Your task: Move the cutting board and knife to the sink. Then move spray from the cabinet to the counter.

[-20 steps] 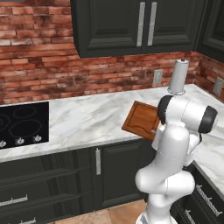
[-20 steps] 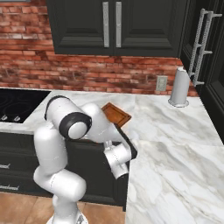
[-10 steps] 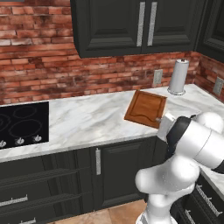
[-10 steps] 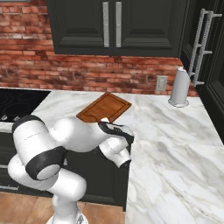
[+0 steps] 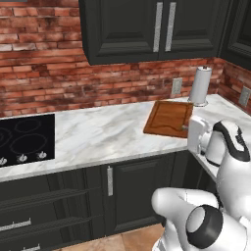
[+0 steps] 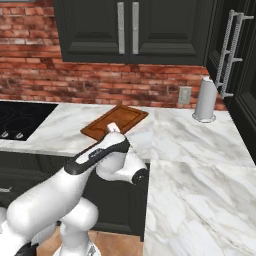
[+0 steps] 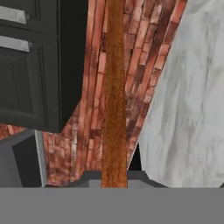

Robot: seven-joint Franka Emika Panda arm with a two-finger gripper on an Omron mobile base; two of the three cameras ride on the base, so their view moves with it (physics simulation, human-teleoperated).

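No writing could be read; the cutting board point(image 5: 169, 118), right of centre above the counter point(image 5: 98, 135), was pinched edge-on by the gripper point(image 7: 114, 181) at frame bottom.

There are no words, numbers, labels or signs to read anywhere in these pictures.

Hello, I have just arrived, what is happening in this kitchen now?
The white robot arm grips the cutting board by its near edge with its fingers shut on it. The board is over the marble counter, seemingly tilted, near the corner. In the hand view the board appears edge-on. A paper towel roll stands by the brick wall.
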